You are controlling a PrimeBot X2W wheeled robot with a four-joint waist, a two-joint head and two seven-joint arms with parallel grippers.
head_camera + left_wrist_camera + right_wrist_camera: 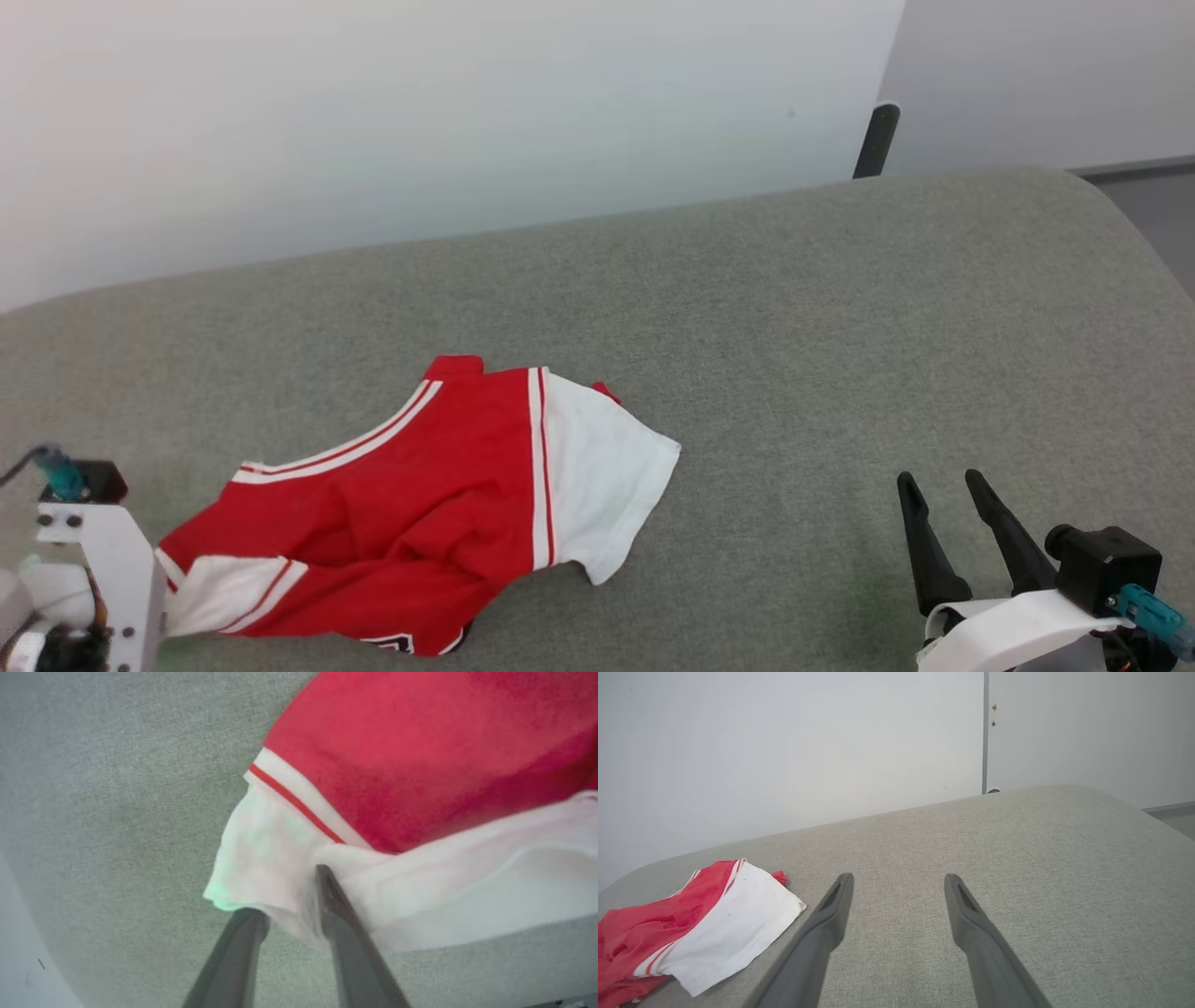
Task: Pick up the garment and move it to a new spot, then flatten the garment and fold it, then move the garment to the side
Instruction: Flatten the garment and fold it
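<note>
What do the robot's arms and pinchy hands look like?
Each gripper has two long, dark grey jaws that taper to points. The right gripper sits on a curved white wrist piece with a black box and a teal cable plug. The left gripper has a flat white bracket with small screw holes and a second teal plug.

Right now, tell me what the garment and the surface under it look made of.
The garment: probably soft knit cloth, matte red and white; it creases and drapes limply. The surface: grey woven-looking fabric covering, matte, finely flecked; its filling is hidden.
</note>
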